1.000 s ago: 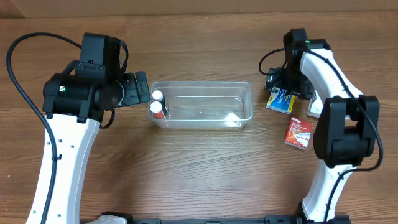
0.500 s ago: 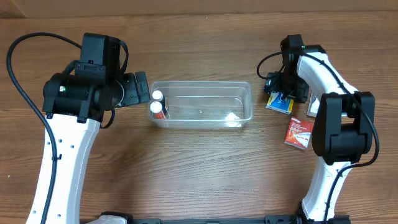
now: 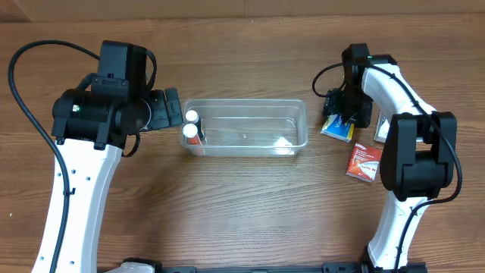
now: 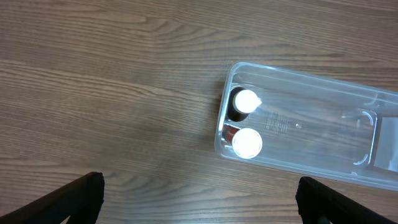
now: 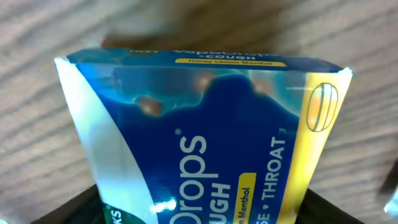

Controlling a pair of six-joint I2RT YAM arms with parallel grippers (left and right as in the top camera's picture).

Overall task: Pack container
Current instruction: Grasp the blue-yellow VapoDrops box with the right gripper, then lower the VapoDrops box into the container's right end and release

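left gripper [image 4: 199, 208]: jaws spread wide, holding nothing, hovering above bare table [image 3: 242, 205] just left of the container.
left arm: reaches up from the near edge, wrist turned towards the middle.
container [image 3: 244, 101]: middle of the table, lying lengthwise left to right.
white-capped tubes [image 3: 191, 124]: two, upright, side by side in the container's left end.
right gripper [image 3: 339, 116]: clamped on a blue cough-drops box [image 5: 205, 143], low, just right of the container.
right arm: arcs from the near edge and bends back left at the wrist.
red box [image 3: 364, 161]: flat on the table, near the right arm.
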